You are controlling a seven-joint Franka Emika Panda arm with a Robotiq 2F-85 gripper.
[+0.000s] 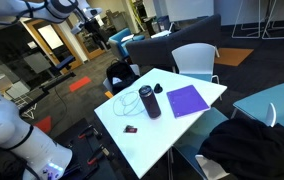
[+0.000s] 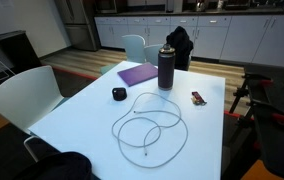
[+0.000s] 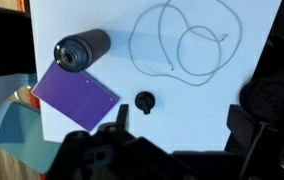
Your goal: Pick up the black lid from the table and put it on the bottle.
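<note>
The bottle is a dark upright cylinder with an open top, standing near the far end of the white table. It also shows in an exterior view and the wrist view. The black lid lies on the table apart from the bottle, seen too in an exterior view and the wrist view. My gripper is open and empty, high above the table, with the lid just beyond its left finger in the wrist view.
A purple notebook lies beside the bottle. A looped white cable lies mid-table. A small red piece with metal bits lies near the edge. White chairs and a dark jacket surround the table.
</note>
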